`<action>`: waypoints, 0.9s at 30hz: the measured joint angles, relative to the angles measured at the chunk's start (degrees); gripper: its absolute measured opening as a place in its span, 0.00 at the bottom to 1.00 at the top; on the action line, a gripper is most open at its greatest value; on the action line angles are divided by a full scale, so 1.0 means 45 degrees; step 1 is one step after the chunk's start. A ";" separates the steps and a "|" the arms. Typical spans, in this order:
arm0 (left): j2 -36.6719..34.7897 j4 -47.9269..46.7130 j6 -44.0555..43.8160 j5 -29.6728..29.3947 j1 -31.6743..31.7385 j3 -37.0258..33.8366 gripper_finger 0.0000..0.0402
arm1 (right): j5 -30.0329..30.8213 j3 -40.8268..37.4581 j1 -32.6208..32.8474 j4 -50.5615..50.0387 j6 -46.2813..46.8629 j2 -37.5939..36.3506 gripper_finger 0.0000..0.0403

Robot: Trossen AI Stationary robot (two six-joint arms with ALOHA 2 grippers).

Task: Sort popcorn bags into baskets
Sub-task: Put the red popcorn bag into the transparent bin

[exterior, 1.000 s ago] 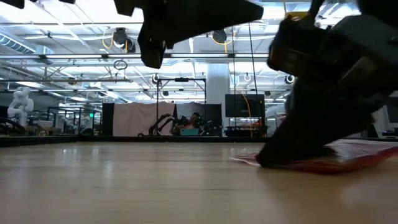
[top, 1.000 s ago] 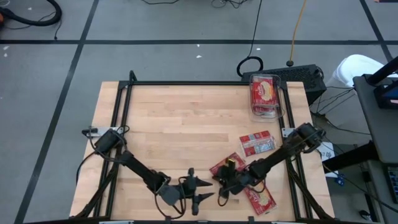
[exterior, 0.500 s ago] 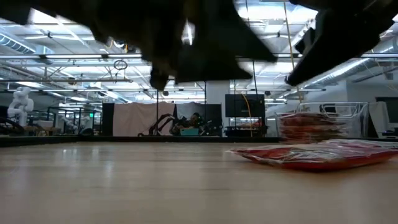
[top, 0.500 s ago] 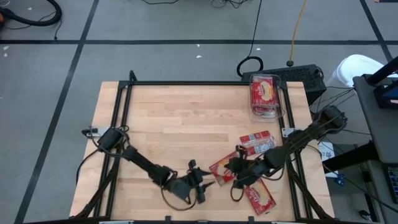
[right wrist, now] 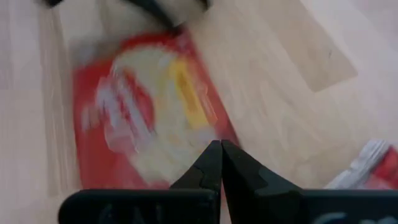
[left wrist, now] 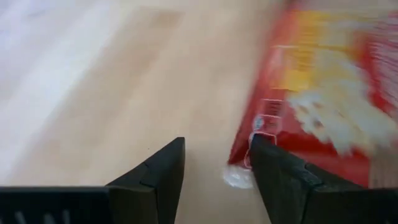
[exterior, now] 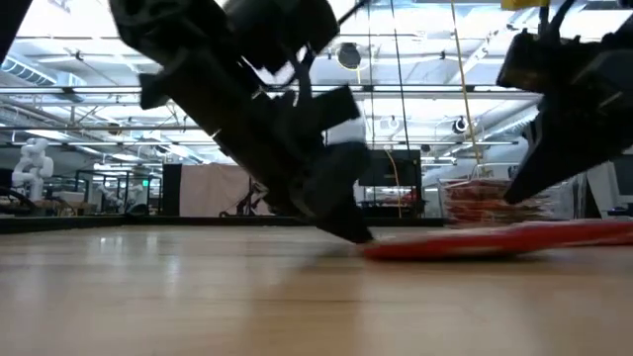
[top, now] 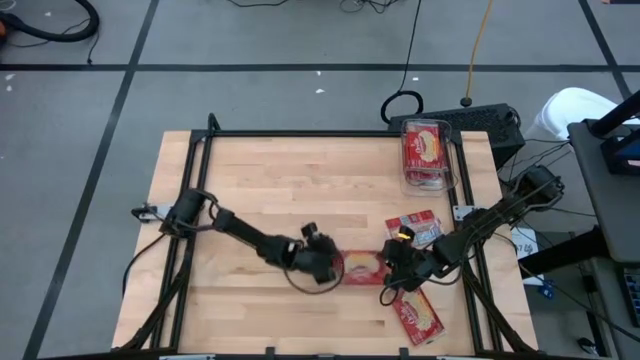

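Left gripper [top: 330,268], jaws apart, sits at the edge of a red popcorn bag [top: 362,268] flat on the table [top: 280,180]. Right gripper [top: 392,268], jaws together, hovers above it.

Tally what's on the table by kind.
Loose popcorn bags: 3 (between the arms, grey back up, near edge)
Bagged in tub: at least 1
Clear tub: 1
Total: 5 items
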 joint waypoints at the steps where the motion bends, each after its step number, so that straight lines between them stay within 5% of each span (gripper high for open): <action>1: -0.0085 -0.0632 -0.0125 -0.0190 0.0183 0.0011 0.46 | -0.0112 -0.0096 0.0034 0.0091 0.0124 0.0000 0.00; 6: -0.0781 -0.3171 0.0150 -0.1882 0.0954 -0.0045 0.46 | 0.0041 -0.0511 0.0179 0.0414 0.1009 -0.0005 0.00; 12: -0.2141 -0.3195 0.0774 -0.2063 0.1284 -0.0045 0.46 | 0.0956 -0.1059 0.0049 0.2324 0.1716 -0.0005 0.00; 22: -0.3249 -0.4371 -0.0007 0.0206 0.0000 -0.0074 0.46 | 0.0416 -0.1078 -0.1667 0.5151 0.0869 -0.0003 0.00; 27: -0.3206 -0.4297 -0.0874 0.0244 -0.0514 -0.0611 0.46 | 0.0395 -0.1073 -0.1848 0.6154 -0.0287 -0.0005 0.00</action>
